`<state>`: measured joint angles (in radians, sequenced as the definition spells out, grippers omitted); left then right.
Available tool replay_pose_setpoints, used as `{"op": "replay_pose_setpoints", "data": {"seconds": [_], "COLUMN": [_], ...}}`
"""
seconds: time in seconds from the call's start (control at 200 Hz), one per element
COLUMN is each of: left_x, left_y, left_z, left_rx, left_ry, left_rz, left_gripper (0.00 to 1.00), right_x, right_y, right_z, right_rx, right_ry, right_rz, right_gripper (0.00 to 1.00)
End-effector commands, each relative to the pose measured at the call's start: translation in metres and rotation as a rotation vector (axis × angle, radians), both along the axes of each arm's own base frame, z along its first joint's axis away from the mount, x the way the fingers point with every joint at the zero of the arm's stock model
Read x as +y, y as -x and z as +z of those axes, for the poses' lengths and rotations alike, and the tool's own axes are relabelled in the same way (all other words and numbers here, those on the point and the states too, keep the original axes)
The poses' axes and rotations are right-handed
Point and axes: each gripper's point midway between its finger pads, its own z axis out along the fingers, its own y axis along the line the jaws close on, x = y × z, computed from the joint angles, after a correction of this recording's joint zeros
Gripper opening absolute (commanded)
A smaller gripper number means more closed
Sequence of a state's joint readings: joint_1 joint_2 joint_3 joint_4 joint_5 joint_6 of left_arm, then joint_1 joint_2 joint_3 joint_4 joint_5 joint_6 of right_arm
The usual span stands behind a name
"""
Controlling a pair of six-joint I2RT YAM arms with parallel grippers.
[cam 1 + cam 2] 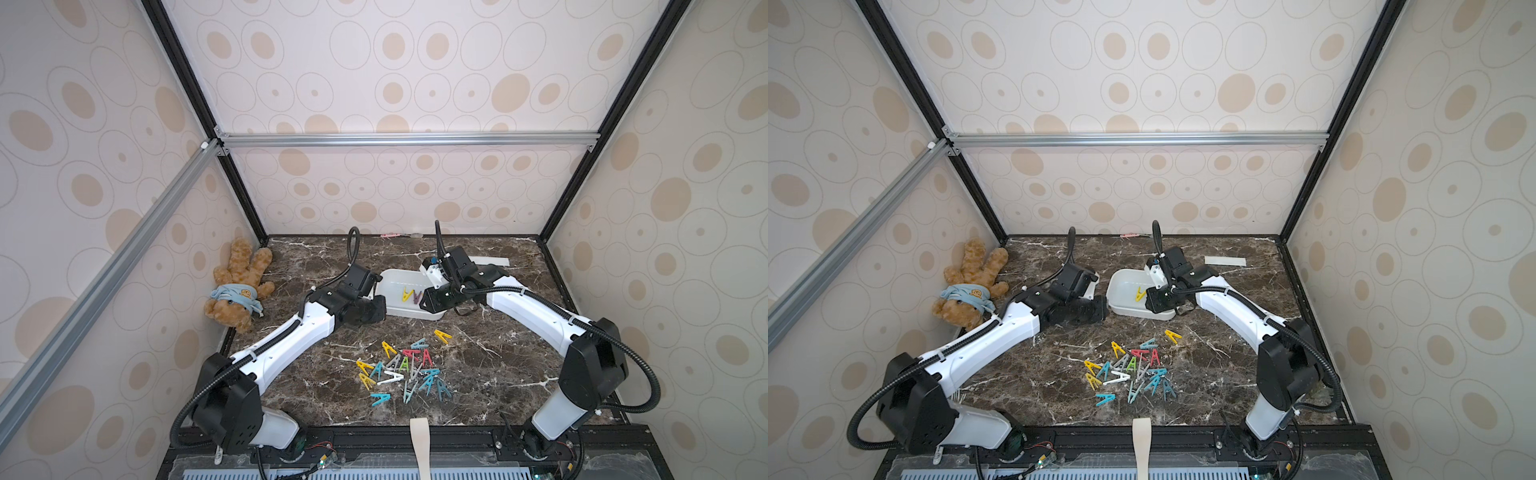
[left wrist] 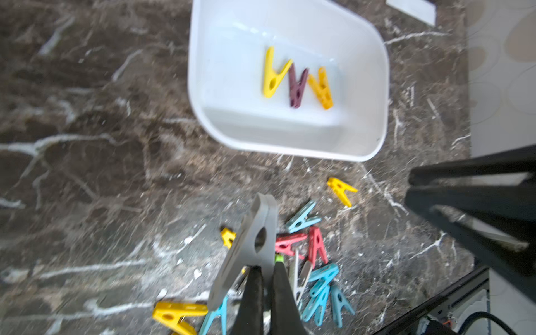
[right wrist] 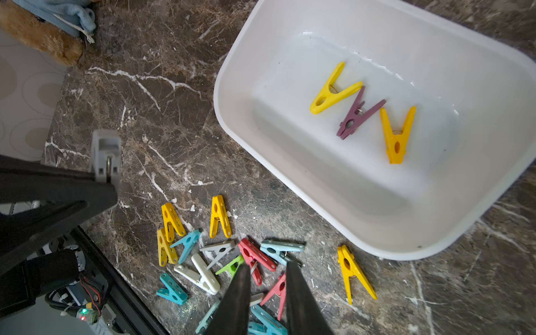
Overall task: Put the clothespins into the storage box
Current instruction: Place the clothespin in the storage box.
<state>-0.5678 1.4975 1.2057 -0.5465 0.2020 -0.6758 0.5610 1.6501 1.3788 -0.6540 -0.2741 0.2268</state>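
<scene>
Clothespins, small A-shaped coloured plastic clips (image 1: 404, 365): in both top views, heaped near shallow white plastic storage box (image 1: 395, 286). Left wrist: left gripper (image 2: 266, 266) pinching grey plastic clothespin (image 2: 255, 223) above heap; three already boxed. Right wrist: right gripper (image 3: 267, 264) spread, empty. Likely carrying step; next, clear rim, release.

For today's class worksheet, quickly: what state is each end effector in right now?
Left end effector: closed, holding a grey clothespin.
Right end effector: partly open, holding nothing.
</scene>
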Motion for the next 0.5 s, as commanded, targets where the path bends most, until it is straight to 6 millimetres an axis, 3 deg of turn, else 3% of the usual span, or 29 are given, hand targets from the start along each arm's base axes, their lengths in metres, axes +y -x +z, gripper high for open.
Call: {"op": "replay_pose_setpoints", "data": {"seconds": [0.0,0.13,0.28,0.495], "left_x": [-0.028,-0.048,-0.062,-0.065], "left_y": [-0.039,-0.080,-0.114,-0.136], "left_z": [0.015,0.014,-0.008,-0.054], "left_rx": [-0.077,-0.114,-0.108,-0.045], "left_ry": [0.033,-0.003,-0.066,-0.125], "left_rz": [-0.071,-0.092,-0.113,-0.130], "left_gripper": [0.00,0.00,0.00,0.00], "right_x": [-0.013,-0.033,-0.051,-0.066], "right_y": [0.006,0.010,0.015,0.033], "right_z": [0.004,0.006,0.009,-0.010], "right_rx": [0.001,-0.019,-0.033,0.001], "right_ry": [0.029,0.065,0.067,0.109], "right_rz": [-0.014,-0.050,-0.089,-0.110], "right_gripper": [0.24,0.27,0.28,0.28]}}
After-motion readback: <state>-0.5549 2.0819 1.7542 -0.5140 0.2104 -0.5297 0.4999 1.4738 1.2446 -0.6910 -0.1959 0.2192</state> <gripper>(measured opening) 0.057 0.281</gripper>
